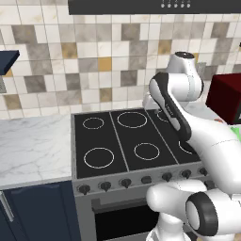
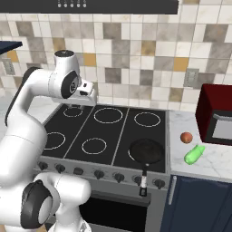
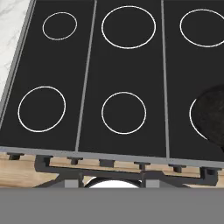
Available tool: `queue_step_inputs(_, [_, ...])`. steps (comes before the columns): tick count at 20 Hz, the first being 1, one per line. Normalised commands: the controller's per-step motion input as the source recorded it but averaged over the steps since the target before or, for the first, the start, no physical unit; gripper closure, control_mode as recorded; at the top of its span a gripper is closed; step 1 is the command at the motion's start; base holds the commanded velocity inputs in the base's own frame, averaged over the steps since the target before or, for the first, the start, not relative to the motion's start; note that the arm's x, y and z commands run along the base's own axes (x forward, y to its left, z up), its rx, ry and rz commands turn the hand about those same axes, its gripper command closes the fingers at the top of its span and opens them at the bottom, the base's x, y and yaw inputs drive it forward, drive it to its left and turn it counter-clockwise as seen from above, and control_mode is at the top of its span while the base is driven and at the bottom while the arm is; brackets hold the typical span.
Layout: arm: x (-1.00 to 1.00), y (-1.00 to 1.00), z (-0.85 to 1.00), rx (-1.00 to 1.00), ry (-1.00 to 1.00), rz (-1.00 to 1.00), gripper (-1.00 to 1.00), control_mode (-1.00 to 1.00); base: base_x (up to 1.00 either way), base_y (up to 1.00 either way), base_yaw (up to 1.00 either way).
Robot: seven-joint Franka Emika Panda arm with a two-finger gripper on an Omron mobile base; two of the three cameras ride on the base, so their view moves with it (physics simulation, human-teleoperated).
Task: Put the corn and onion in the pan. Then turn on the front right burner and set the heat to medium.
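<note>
Fingers first: the two-finger gripper (image 2: 89,99) hangs high over the front middle of the stove, and I cannot tell whether its jaws are apart or together, though nothing shows between them.

Largest in the scene, the black glass cooktop (image 2: 118,131) with white ring outlines sits set into a pale marble counter (image 2: 209,159). On its front right burner (image 3: 204,114) rests the small shallow black frying pan (image 2: 147,151), its long thin handle (image 2: 144,177) reaching out past the row of knobs, probably so it can be grasped from the front. It looks empty.

Right of the stove, on the marble beside a dark red box (image 2: 215,118), lies the bright green pointed ear of corn (image 2: 194,154); the round reddish-orange onion (image 2: 186,137) sits just behind it, apart from it. Both lie well away from the gripper, so loading the pan seems not yet begun.
</note>
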Motion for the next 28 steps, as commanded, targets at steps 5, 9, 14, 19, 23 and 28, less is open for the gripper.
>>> queue_step_inputs(5, [-0.01,-0.41,0.0,0.0,0.0,-0.06,-1.0,-1.0,0.0,0.0,0.0])
queue_step_inputs(9, [-0.08,-0.96,-0.01,0.0,0.0,-0.3,-1.0,-1.0,0.0,0.0,0.0])
queue_step_inputs(14, [0.0,-1.0,-0.01,0.0,0.0,-0.36,-1.0,-1.0,0.0,0.0,0.0])
queue_step_inputs(19, [0.0,-1.0,-0.11,0.0,0.04,-0.35,-1.0,-1.0,0.0,0.0,0.0])
queue_step_inputs(23, [-0.05,-1.0,-0.28,0.0,0.0,-0.34,-1.0,-1.0,0.0,0.0,0.0])
queue_step_inputs(28, [-0.18,-1.0,-0.39,0.0,0.0,-0.3,-1.0,-1.0,0.0,0.0,0.0])
